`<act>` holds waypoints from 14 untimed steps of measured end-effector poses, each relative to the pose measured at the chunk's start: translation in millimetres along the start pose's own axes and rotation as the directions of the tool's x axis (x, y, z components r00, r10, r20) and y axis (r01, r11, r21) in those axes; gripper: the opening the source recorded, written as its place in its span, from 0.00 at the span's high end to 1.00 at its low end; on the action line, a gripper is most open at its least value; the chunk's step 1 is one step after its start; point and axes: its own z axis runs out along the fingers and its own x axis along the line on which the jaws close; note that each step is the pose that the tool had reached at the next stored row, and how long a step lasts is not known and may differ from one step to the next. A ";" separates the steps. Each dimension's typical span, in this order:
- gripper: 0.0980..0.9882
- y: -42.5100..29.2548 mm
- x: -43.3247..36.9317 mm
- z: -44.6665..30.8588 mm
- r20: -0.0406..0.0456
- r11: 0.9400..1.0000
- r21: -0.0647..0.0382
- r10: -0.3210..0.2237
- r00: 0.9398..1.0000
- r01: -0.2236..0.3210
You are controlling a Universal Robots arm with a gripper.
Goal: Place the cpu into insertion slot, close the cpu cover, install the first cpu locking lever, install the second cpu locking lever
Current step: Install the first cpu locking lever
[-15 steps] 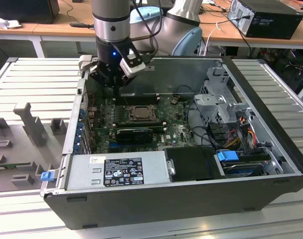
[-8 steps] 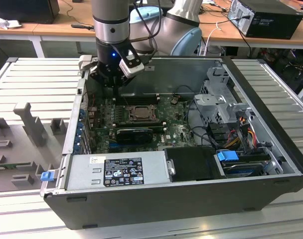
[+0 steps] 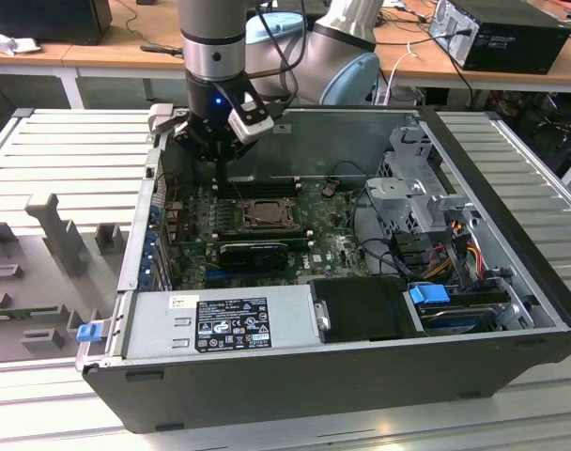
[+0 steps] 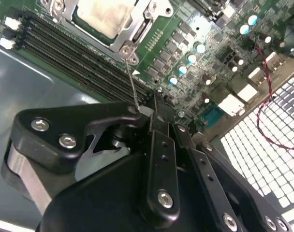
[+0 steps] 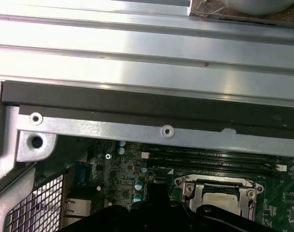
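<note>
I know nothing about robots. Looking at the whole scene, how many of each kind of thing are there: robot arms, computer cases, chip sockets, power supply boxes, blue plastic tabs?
Robot arm: 1
Open computer case: 1
Insertion slot: 1
Power supply box: 1
Blue plastic tabs: 2
Total: 6

I see a grey power supply [image 3: 224,321], a blue drive latch [image 3: 429,293] and long black memory slots [image 4: 74,60] on the green motherboard [image 3: 328,246].
</note>
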 end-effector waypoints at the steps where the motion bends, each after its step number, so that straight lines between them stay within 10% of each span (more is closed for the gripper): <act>1: 0.99 0.0 -0.7 0.1 0.000 1.000 0.000 0.000 1.000 0.000; 14: 0.99 -0.6 -9.3 0.9 0.000 1.000 0.000 0.000 1.000 0.000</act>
